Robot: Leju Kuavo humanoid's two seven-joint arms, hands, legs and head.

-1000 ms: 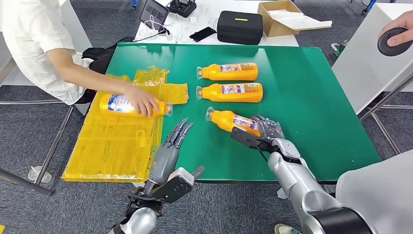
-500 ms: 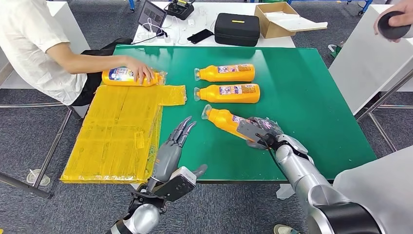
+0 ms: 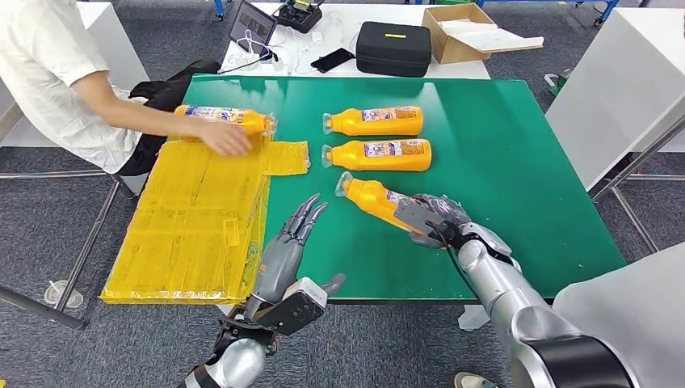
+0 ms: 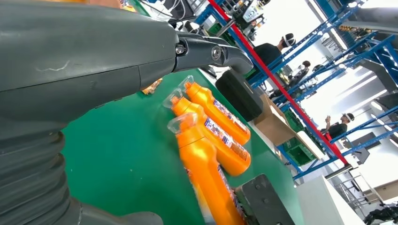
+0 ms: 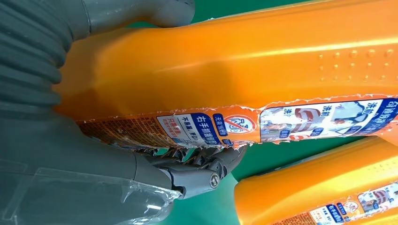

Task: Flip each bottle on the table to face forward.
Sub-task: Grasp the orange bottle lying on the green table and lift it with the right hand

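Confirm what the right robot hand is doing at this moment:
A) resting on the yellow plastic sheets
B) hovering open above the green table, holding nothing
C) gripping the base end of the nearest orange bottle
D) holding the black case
C: the right robot hand is wrapped around the base end of the nearest orange bottle, which lies at an angle on the green table; the right wrist view shows its fingers curled under the label.

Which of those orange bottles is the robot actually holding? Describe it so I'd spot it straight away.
Start at the green table, where three orange bottles lie in a column near its middle. The held bottle is the one nearest the robot, its base gripped by the right hand. Unlike the two straight, parallel bottles behind it, it lies at a slant.
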